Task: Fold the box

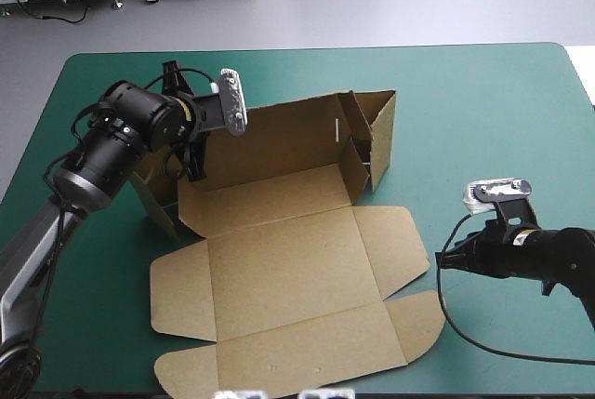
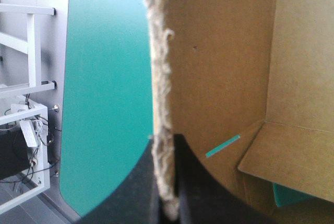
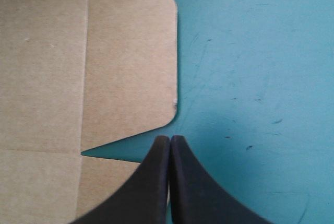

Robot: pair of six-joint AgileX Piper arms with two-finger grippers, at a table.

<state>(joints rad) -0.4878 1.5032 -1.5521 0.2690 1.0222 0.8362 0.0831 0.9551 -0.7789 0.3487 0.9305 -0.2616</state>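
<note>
The brown box (image 1: 279,269) lies partly set up on the teal-green cover. Its back wall (image 1: 279,139) and right end wall (image 1: 376,134) stand raised, and the lid panel with its flaps lies flat toward the front edge. My left gripper (image 1: 193,159) is at the back wall's left end. In the left wrist view its black fingers (image 2: 198,192) pinch the board's rough edge (image 2: 159,104). My right gripper (image 1: 454,258) hovers over the cover, right of the lid. Its fingers (image 3: 156,182) meet in a point just off a rounded flap (image 3: 130,62), with nothing between them.
The lid's front flap (image 1: 297,357) reaches close to the table's front edge. A short side flap (image 1: 158,199) stands under the left arm. Teal-green cover (image 1: 483,120) shows to the right of and beyond the box.
</note>
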